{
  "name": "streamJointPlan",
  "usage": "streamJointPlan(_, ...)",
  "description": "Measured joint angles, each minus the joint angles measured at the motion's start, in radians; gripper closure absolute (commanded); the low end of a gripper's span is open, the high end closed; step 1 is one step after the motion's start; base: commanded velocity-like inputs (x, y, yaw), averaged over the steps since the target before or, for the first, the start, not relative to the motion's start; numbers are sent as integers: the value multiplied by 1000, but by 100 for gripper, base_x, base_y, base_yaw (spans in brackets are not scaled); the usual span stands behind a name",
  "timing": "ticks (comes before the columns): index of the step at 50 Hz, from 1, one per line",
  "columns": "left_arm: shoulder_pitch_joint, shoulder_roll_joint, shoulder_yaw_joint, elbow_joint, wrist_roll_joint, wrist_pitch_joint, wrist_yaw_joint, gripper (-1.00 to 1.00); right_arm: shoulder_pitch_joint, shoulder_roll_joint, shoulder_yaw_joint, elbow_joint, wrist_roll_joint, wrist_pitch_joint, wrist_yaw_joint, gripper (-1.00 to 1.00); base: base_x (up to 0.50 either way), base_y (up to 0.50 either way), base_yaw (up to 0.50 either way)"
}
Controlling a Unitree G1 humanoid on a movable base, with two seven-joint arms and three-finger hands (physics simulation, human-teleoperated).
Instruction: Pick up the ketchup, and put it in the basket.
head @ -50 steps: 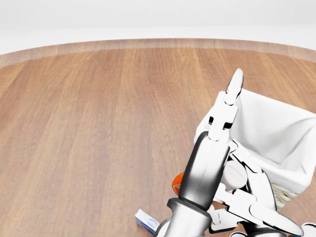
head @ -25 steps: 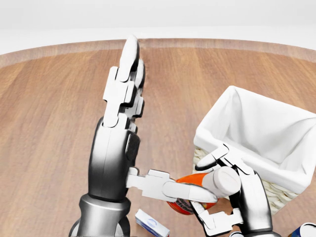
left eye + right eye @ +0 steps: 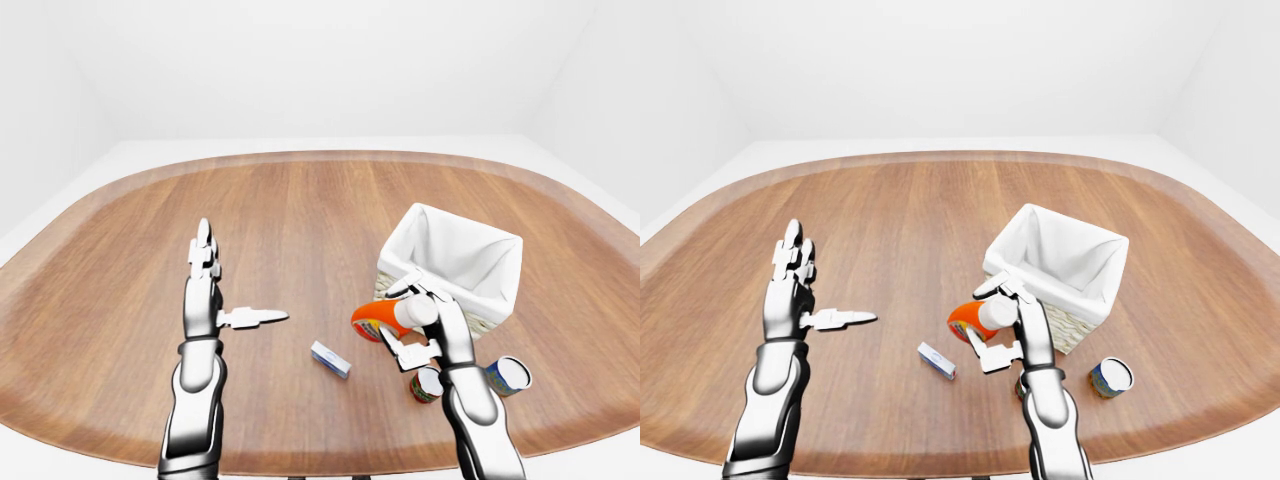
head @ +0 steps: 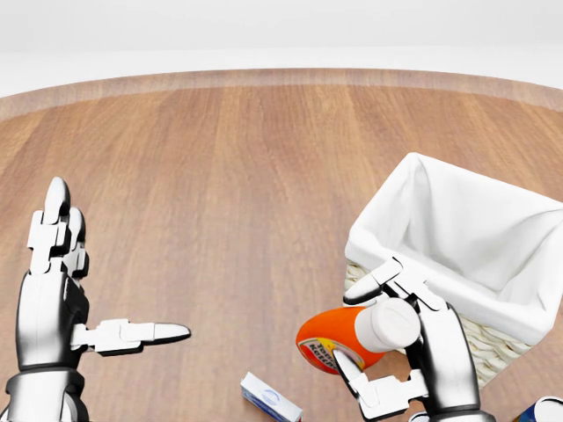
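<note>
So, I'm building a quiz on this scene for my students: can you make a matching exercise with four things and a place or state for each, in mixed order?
Things:
1. ketchup bottle
2. basket
3. left hand
4. small blue and white box

States:
A. open, fingers spread, holding nothing
B. lined with white cloth, nothing seen inside
C. held tilted in the right hand, beside the basket
D. lying flat on the wooden table, below the ketchup in the head view

Pairs: 1-C, 2-B, 3-A, 4-D
</note>
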Motion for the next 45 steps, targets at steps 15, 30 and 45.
streamJointPlan(15, -28, 50, 78, 161, -17, -12, 7, -100, -11, 0, 2, 22, -13, -10, -8, 100, 0, 0, 0)
streamJointPlan(30, -29, 57, 91, 196, -23, -12, -2, -100, -26, 1, 1, 52, -22, -16, -14, 100, 0, 0, 0)
streamJointPlan(45, -25, 56, 96, 193, -28, -12, -6, -100, -57, -2, -27, 20, -13, 59, -7, 100, 0, 0, 0)
